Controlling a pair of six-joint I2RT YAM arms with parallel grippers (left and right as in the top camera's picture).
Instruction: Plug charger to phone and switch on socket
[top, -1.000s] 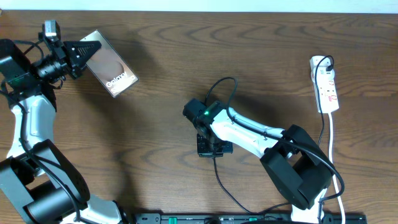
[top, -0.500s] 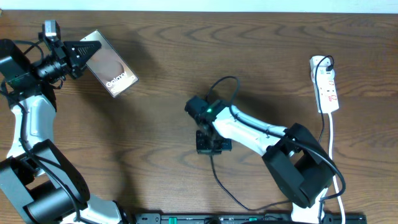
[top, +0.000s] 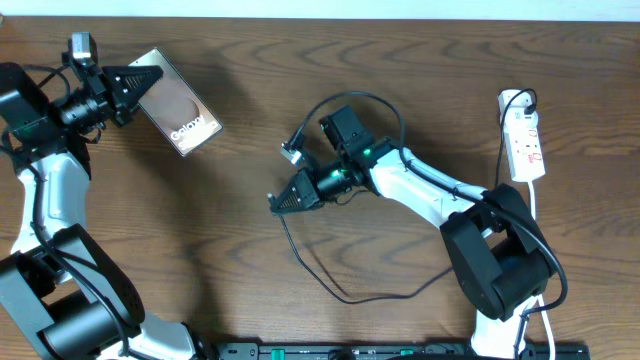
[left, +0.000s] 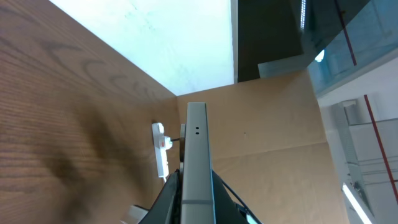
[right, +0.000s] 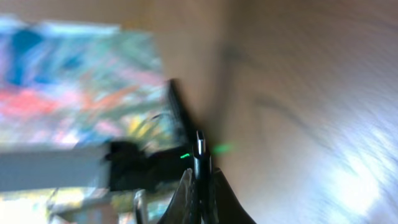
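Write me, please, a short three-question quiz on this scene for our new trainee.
1. True or false: the charger is already plugged into the phone.
2. Which one holds the phone? A. the left gripper B. the right gripper C. neither of them
3. Fill the gap: the right gripper is shut on the ___.

Key: 1. False, the two are well apart. 2. A. 3. charger.
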